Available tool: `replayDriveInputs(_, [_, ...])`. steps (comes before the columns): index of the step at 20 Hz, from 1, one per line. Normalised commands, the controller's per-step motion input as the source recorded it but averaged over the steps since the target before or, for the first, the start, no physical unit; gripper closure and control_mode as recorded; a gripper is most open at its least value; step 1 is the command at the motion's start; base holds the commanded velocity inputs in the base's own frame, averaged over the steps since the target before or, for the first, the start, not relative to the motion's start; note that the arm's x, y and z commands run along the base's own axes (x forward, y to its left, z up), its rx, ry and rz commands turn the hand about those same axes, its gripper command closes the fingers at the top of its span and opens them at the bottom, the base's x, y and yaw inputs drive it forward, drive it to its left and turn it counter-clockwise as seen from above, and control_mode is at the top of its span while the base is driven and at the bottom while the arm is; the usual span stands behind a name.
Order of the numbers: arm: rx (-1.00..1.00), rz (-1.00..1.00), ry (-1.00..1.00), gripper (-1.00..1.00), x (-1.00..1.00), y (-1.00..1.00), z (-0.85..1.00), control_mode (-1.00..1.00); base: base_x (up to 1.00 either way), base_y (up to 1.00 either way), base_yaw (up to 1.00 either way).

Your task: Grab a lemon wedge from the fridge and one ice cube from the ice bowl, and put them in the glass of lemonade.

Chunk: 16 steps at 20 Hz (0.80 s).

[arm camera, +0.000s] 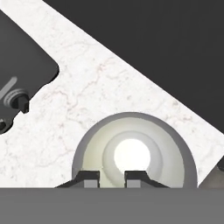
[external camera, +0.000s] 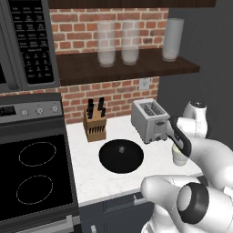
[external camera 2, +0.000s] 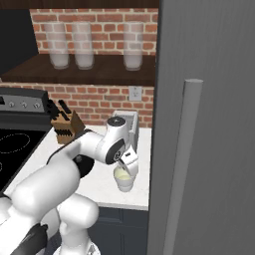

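The finger tips [arm camera: 95, 177] of the gripper [arm camera: 112, 178] are held open, nothing visibly pinched, directly over the glass of lemonade [arm camera: 133, 153] on the counter [arm camera: 87, 96] near the fridge [external camera 2: 209, 124]. The rim could be clipped and the glass tipped if the hand is lowered off-centre.

White veined marble-like counter [external camera: 91, 175], rough red brick wall [external camera: 77, 29], brushed metal toaster [external camera: 149, 120], wooden knife block [external camera: 94, 126], matt black bowl [external camera: 121, 156], translucent whitish cup [external camera 2: 123, 180], at centre.

Ice bowl [external camera: 121, 156] on surface [external camera: 91, 175], before knife block [external camera: 94, 124]; toaster [external camera: 149, 120] right-behind; glass of lemonade [external camera: 179, 156] right, beside fridge [external camera 2: 209, 129].
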Motion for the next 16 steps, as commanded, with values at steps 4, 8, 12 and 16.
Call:
replayDriveInputs(4, [0.00, 0.00, 0.00, 1.00, 0.12, -0.02, 0.00, -1.00, 0.00, 0.00, 0.00])
replayDriveInputs(8, [0.00, 0.00, 0.00, -1.00, 0.00, -0.06, 0.00, -1.00, 0.00, 0.00, 0.00])
replayDriveInputs(12, [0.00, 0.00, 0.00, -1.00, 0.00, 0.00, 0.00, -1.00, 0.00, 0.00, 0.00])
replayDriveInputs(16, [0.00, 0.00, 0.00, -1.00, 0.00, 0.00, 0.00, -1.00, 0.00, 0.00, 0.00])
